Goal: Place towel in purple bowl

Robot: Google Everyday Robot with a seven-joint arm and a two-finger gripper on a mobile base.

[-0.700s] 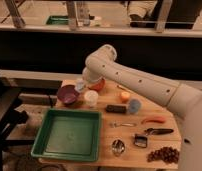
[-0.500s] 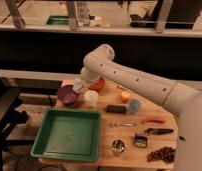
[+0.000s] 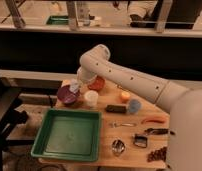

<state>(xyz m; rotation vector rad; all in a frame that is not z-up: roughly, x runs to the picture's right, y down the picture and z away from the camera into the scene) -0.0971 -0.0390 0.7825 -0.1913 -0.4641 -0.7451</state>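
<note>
The purple bowl stands at the table's back left, just behind the green tray. My white arm reaches in from the right and bends down, so my gripper hangs over the bowl's right rim. A small pale patch at the gripper, just above the bowl, looks like the towel. It is held in my gripper, not resting on the rim.
A green tray fills the front left of the wooden table. A white cup and an orange bowl stand right beside the purple bowl. To the right are a black block, a blue cup, utensils and a metal cup.
The arm's end has shifted a little to the left, still over the purple bowl's rim. Nothing on the table has moved.
</note>
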